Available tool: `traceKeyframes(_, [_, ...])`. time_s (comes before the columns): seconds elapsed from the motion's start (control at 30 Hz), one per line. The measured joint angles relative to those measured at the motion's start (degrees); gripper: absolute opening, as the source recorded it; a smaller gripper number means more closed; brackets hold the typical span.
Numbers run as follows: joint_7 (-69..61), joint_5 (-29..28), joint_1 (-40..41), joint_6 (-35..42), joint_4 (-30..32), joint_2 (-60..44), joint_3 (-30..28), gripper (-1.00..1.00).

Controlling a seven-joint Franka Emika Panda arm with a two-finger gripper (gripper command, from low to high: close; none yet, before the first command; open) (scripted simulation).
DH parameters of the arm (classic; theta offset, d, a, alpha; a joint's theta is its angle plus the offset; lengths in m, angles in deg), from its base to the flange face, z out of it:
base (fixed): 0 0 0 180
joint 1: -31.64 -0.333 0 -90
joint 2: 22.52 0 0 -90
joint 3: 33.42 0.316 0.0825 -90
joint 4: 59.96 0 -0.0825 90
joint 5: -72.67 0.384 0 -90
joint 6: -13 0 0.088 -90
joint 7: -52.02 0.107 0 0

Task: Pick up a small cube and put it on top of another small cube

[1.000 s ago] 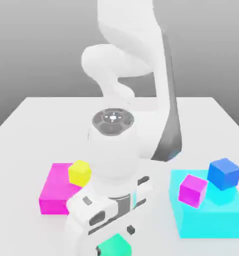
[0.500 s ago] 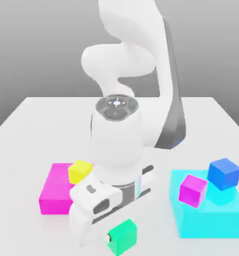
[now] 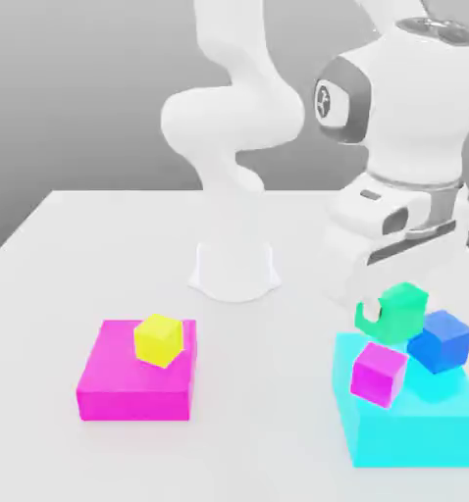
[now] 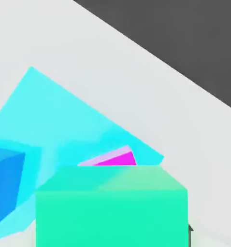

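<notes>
My gripper [image 3: 390, 312] is shut on the small teal-green cube [image 3: 405, 309] and holds it in the air on the exterior view's right. The cube hangs just above the big cyan block [image 3: 407, 414], between a blue cube [image 3: 440, 340] and a magenta cube [image 3: 378, 373] that rest on that block. In the hand view the teal-green cube [image 4: 111, 205] fills the foreground, with the magenta cube [image 4: 110, 157] partly hidden behind it, the blue cube [image 4: 5, 181] to one side and the cyan block [image 4: 64, 120] beneath.
A yellow cube [image 3: 159, 339] sits on a flat magenta block [image 3: 130, 377] at the exterior view's left. The arm's white base [image 3: 234, 265] stands mid-table. The white table [image 3: 91, 235] spreads around them.
The gripper closed on the teal-green cube near the table's front, lifted it and swung it to the exterior view's right, over the cyan block. The other cubes have not moved.
</notes>
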Motion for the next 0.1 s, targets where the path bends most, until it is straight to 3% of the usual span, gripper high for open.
traceKeyframes(0.1, [0.0, 0.0, 0.0, 0.0, 0.0, 0.0, 0.0, 1.0])
